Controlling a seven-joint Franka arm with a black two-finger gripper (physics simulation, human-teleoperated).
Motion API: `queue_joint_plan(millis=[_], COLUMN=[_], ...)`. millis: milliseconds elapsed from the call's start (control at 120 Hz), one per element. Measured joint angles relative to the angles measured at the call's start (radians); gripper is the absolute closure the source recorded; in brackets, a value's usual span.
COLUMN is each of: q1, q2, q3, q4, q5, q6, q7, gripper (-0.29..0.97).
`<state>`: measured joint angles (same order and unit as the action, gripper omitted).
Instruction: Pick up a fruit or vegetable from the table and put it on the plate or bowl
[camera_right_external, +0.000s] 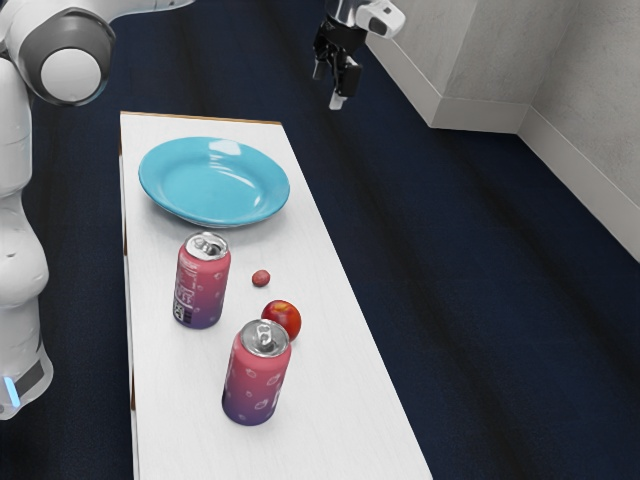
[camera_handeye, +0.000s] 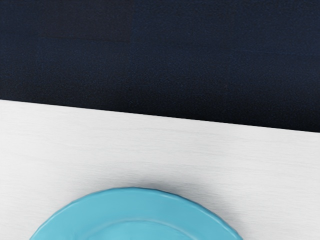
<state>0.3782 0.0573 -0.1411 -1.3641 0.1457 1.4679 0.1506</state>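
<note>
Nothing of the task is done yet, as far as can be judged: the fruit lies on the tabletop (camera_right_external: 330, 400) and the turquoise plate (camera_right_external: 213, 182) is bare, with nothing on it. In the exterior view the pincer (camera_right_external: 330, 90) hangs high, at about 1 o'clock from the plate and well apart from everything on the tabletop; its jaws look parted and nothing is between them. The likeliest thing to pick is the red apple (camera_right_external: 282, 319), which sits at about 5 o'clock from the plate, between the two pink soda cans. One can (camera_right_external: 202, 281) stands upright at 10 o'clock from the apple, the other can (camera_right_external: 257, 373) upright at 7 o'clock and just beside it. A small reddish fruit (camera_right_external: 261, 278), too small to name, lies at 11 o'clock from the apple and near the first can. Both cans are sealed, so their contents cannot be told. In the wrist view the plate's rim (camera_handeye: 135, 210) sits under the hand, with bare white tabletop (camera_handeye: 150, 150) beyond it and then the dark blue floor (camera_handeye: 160, 50). The whole job is left: reaching down to the apple, closing on it between the cans without knocking them, lifting it, and setting it on the plate.
</note>
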Motion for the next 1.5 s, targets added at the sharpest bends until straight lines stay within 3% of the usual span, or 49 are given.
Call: queue_joint_plan(millis=[175, 392, 475, 633, 708, 967, 1075, 1208, 1500], q1=[0.002, 0.067, -0.023, -0.370, -0.457, -0.554, -0.543, -0.525, -0.550], q2=[-0.008, 0.021, -0.002, 0.041, 0.053, 0.118, 0.117, -0.033, -0.123], q3=[-0.001, -0.008, -0.011, -0.012, -0.013, -0.011, 0.007, 0.026, 0.027], q4=[0.008, 0.146, 0.191, 0.131, 0.109, 0.014, -0.058, -0.317, -0.426], q5=[-0.014, -0.010, 0.011, 0.035, 0.034, 0.029, 0.001, -0.040, -0.099], q6=[0.001, 0.009, 0.007, 0.007, 0.007, 0.006, 0.006, 0.071, 0.165], q7=[0.002, 0.005, -0.020, -0.068, -0.092, -0.167, -0.197, -0.254, -0.492], gripper=[0.00, 0.00, 0.00, 0.00, 0.00, 0.00, 0.00, 0.00, 0.00])
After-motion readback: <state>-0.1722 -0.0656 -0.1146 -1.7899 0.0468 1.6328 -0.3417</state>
